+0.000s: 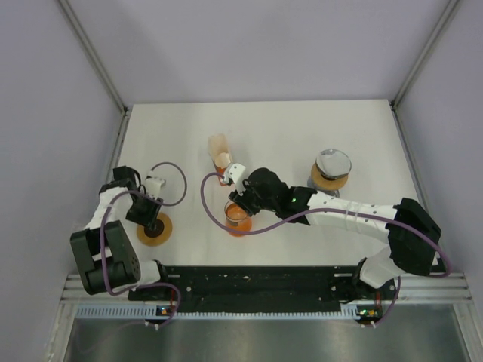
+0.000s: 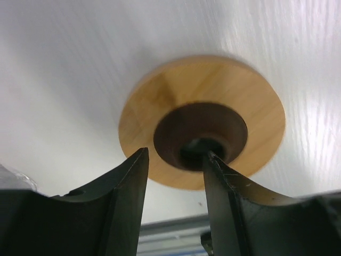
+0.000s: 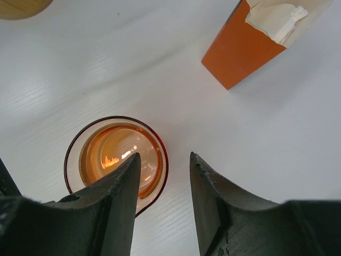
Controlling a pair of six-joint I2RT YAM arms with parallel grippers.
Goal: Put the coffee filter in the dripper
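Dripper (image 2: 201,125): tan wooden ring around a dark centre hole, lying flat at 8 o'clock on the white table (image 1: 362,136).
Left gripper (image 2: 177,154): narrow gap, holding nothing; it hangs over the dripper with the dark centre between its fingers.
Coffee filter: cannot tell where it lies; the only paper in view is cream sheets in the carton's mouth.
Orange glass cup (image 3: 114,154): upright, near the table's middle.
Right gripper (image 3: 164,157): narrow gap, empty, over the cup's rim.
Orange carton (image 3: 240,50): at 12 o'clock from the cup, apart from it.
Silver-topped pot (image 1: 330,170): at 3 o'clock on the table.
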